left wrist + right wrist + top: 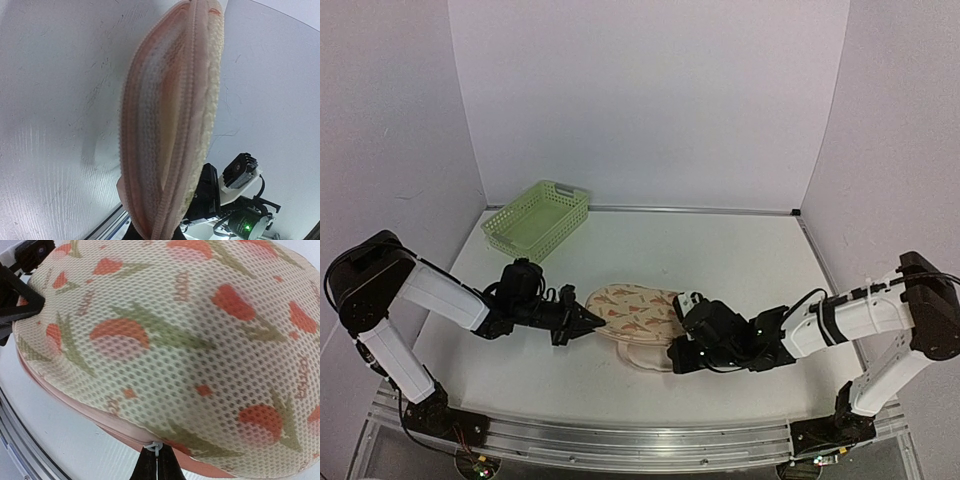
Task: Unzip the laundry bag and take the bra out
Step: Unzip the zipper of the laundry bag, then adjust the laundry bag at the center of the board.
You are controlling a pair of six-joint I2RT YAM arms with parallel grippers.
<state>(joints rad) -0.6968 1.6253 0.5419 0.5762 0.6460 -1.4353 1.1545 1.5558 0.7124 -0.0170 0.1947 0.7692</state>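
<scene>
At your far left stands a green basket (535,218). Your left pincer (592,320) is clamped on the left end of the laundry bag (638,308), which lies mid-desk (740,260). The bag's orange lettering is too blurred to read. Your right pincer (157,460) pinches the zip pull (155,447).

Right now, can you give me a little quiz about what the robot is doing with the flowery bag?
1. True or false: the laundry bag lies outside the green basket.
2. What do the right fingers pinch? A the zip pull; B the basket's rim; C nothing.
3. Fill in: the bag's end nearer the basket is held by the ___ fingers.
Key: 1 true; 2 A; 3 left fingers.
</scene>
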